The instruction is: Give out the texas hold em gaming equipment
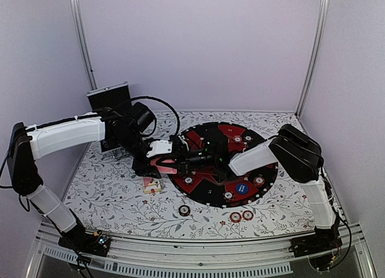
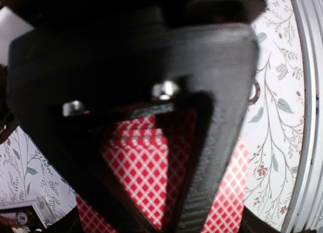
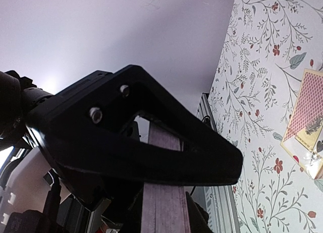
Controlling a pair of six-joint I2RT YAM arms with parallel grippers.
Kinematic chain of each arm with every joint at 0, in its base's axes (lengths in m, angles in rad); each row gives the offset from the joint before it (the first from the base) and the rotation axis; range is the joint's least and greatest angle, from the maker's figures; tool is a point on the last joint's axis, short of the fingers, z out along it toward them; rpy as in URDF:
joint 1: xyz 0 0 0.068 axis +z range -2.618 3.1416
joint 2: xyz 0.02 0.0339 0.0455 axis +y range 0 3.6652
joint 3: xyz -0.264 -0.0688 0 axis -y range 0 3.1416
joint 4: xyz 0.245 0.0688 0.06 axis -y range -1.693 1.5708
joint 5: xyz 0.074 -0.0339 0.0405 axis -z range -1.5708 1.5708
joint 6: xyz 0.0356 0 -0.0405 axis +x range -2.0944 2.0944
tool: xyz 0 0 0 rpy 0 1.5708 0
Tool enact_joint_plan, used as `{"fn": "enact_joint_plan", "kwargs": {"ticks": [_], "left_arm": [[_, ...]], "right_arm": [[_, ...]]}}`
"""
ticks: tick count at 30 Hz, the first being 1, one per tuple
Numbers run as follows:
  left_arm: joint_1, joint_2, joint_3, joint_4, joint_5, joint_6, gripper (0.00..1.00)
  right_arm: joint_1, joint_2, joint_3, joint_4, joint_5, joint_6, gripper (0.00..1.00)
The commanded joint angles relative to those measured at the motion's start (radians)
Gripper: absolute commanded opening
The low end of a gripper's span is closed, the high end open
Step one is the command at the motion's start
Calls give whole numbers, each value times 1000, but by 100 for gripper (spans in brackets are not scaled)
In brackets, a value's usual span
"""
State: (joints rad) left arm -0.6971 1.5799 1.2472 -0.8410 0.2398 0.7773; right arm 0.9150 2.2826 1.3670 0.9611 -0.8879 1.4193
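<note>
Your one real container is the black silver-edged case (image 1: 109, 97). It stands at the back-left corner of the floral cloth (image 1: 120, 194), behind the left arm, and from overhead you cannot tell what is in it.

The round black-and-red mat (image 1: 212, 185) in the middle carries several red-and-white mat chips (image 1: 258, 181) spaced around its rim. The blue button disc (image 1: 242, 187) lies near its front-right edge. In front of the mat, on the bare cloth, you have a single black chip (image 1: 184, 210). To its right sit two loose red-and-white chips (image 1: 235, 217), just beside each other.

The deck (image 1: 167, 168) is up off the cloth at the mat's left edge, where your two grippers meet. In the right wrist view it (image 3: 164, 192) shows as a pinkish stack seen edge-on, and the right gripper (image 1: 183, 160) is clamped on it, one black finger (image 3: 151, 142) crossing in front. The left wrist view gives you the top card back (image 2: 146, 167), a red-and-white lattice.

The left gripper (image 1: 162, 165) is right at the deck, with its finger (image 2: 212, 142) lying over that lattice. You cannot tell whether it is pinching a card or standing loose.

A few dealt cards (image 1: 152, 186) lie in a small pile on the cloth just below the grippers. In the right wrist view they (image 3: 303, 124) overlap, with a lattice back and part of a white face showing.
</note>
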Motion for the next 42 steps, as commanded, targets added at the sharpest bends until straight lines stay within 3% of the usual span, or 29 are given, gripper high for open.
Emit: {"fn": "enact_joint_plan", "kwargs": {"ticks": [1, 3, 13, 20, 25, 36, 42], "left_arm": [[2, 2, 39, 10, 1, 21, 66], [2, -1, 35, 7, 2, 29, 62], [1, -8, 35, -25, 24, 52, 62], [-1, -5, 38, -58, 39, 67, 49], [-5, -2, 55, -68, 51, 54, 45], [-3, 34, 48, -43, 5, -17, 30], [1, 43, 54, -23, -22, -48, 30]], "right_arm": [[1, 7, 26, -8, -8, -13, 0], [0, 5, 26, -31, -7, -25, 0], [-8, 11, 28, -97, -12, -69, 4], [-19, 13, 16, -115, -10, -81, 6], [-19, 11, 18, -174, 0, -113, 6], [-28, -48, -20, -209, 26, -150, 39], [-28, -58, -34, -169, 30, -122, 46]]}}
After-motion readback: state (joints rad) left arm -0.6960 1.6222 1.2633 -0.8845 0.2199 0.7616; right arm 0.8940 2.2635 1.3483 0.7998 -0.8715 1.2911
